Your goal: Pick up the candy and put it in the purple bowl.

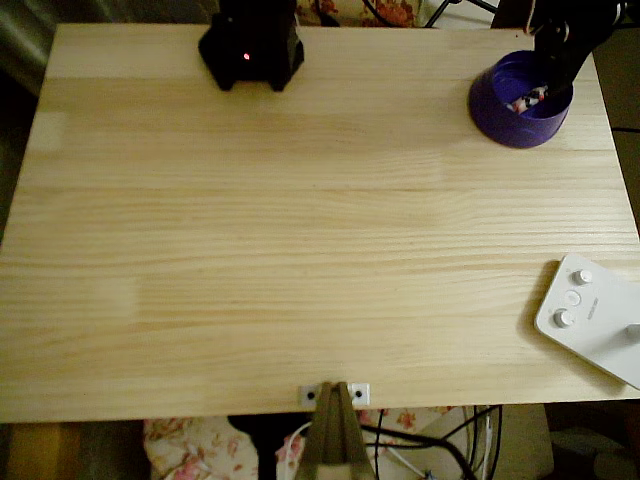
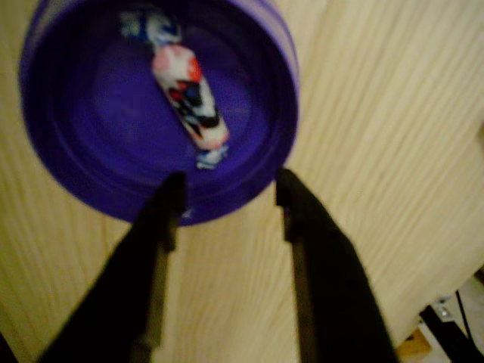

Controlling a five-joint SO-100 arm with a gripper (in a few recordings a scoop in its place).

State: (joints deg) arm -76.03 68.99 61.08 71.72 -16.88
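The purple bowl (image 1: 519,100) stands at the table's far right corner in the overhead view. The candy (image 2: 187,94), pinkish-white with red and dark marks and bluish twisted ends, lies loose on the bowl's floor (image 2: 113,121); in the overhead view the candy (image 1: 530,99) shows as a small speck inside. My gripper (image 2: 227,189) hangs open above the bowl's far right rim, its two dark fingers (image 2: 162,219) spread apart with nothing between them. In the overhead view the black arm (image 1: 565,40) reaches in over the bowl from the top right.
A black arm base (image 1: 250,45) with a red light sits at the table's far edge. A white device with knobs (image 1: 590,315) lies at the right edge. Bare light wood (image 1: 300,220) spans the middle. Cables hang below the front edge.
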